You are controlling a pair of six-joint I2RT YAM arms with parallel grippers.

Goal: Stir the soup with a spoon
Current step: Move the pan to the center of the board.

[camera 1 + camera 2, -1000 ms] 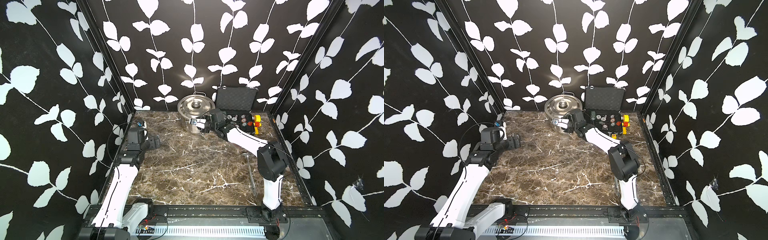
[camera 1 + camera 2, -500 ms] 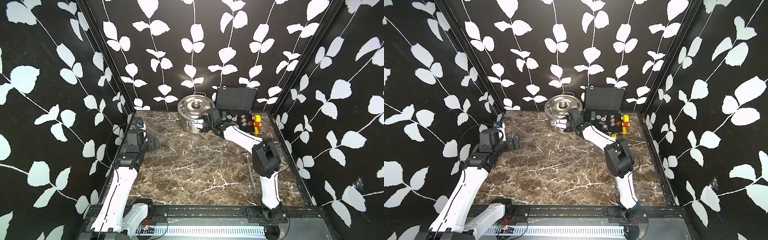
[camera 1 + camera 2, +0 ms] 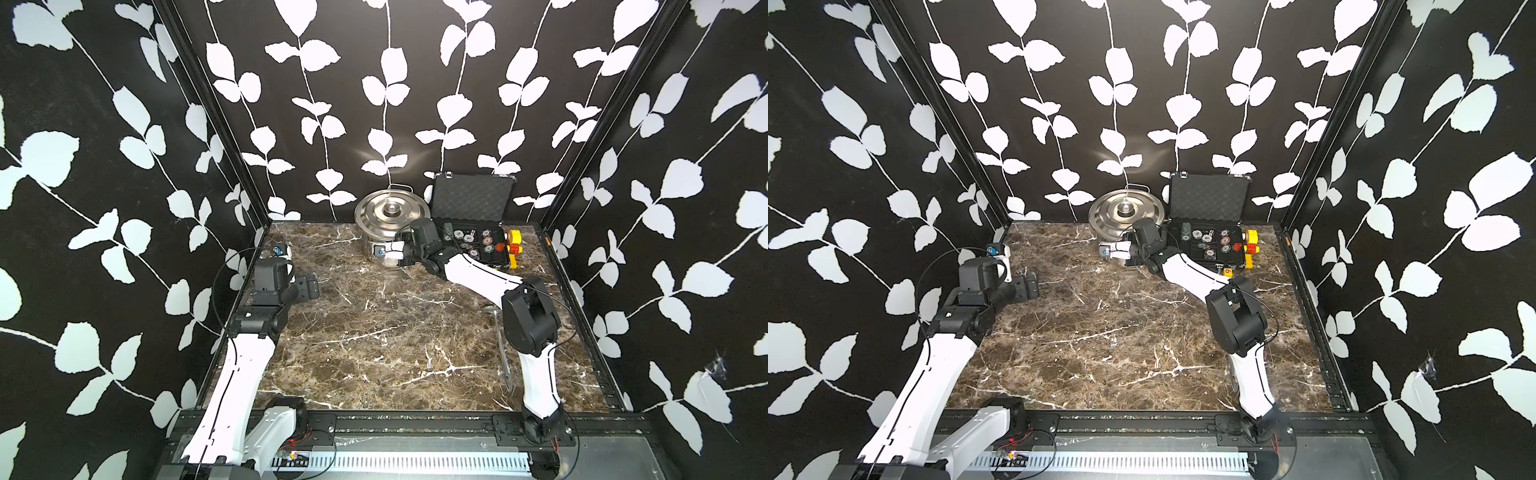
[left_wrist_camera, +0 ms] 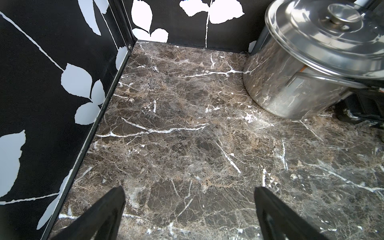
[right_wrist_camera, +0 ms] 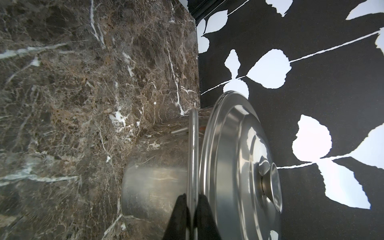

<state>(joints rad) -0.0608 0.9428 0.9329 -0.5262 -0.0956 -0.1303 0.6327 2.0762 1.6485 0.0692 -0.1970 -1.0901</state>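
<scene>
Marble tabletop [image 3: 374, 332], leafy black walls. Right gripper [image 5: 192, 209] is pinched shut on the wire loop handle [image 5: 193, 145] of the lidded stockpot [image 3: 371, 245], upper centre. Meanwhile the ladle [image 3: 502, 353] lies lower right by that arm's elbow, handle pointing at the bottom edge. Left gripper [image 4: 189, 188] hangs wide apart, way off.

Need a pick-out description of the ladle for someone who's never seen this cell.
On the brown marble tabletop, look to the robot's right side, beside the right arm's black elbow joint. The long shiny steel ladle lies flat there: the only thin straight rod with a round bowl, far from the lidded steel stockpot at the back wall.
</scene>
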